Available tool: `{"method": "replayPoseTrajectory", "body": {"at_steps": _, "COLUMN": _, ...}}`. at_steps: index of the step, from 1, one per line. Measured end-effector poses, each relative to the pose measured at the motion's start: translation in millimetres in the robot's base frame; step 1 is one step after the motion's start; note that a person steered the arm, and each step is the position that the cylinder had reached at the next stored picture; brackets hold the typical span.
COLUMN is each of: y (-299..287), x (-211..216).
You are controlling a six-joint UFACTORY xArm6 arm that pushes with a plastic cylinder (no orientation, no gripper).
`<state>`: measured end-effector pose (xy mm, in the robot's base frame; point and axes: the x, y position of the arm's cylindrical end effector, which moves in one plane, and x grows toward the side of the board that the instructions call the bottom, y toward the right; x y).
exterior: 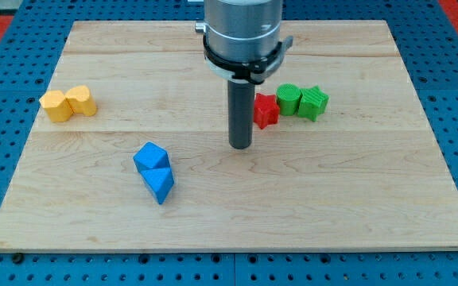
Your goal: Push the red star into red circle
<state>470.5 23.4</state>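
The red star (266, 110) lies right of the board's middle, and its left side is hidden behind my rod. My tip (240, 147) rests on the board just below and to the left of the star. The rod does not touch it. No red circle shows. The arm's body covers the upper middle of the board.
A green round block (289, 98) touches the star's right side, with a green star (314, 102) next to it. Two yellow blocks (56, 105) (82, 100) sit together at the left. Two blue blocks (150, 156) (161, 184) sit lower left of my tip. The wooden board (356, 191) lies on a blue pegboard.
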Motion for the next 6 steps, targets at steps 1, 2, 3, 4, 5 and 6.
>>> {"method": "replayPoseTrajectory", "body": {"at_steps": 1, "y": 50, "x": -13}}
{"method": "replayPoseTrajectory", "body": {"at_steps": 2, "y": 56, "x": -38}}
{"method": "replayPoseTrajectory", "body": {"at_steps": 3, "y": 8, "x": -62}}
{"method": "replayPoseTrajectory", "body": {"at_steps": 4, "y": -33, "x": -82}}
{"method": "replayPoseTrajectory", "body": {"at_steps": 5, "y": -36, "x": -121}}
{"method": "replayPoseTrajectory", "body": {"at_steps": 6, "y": -36, "x": -163}}
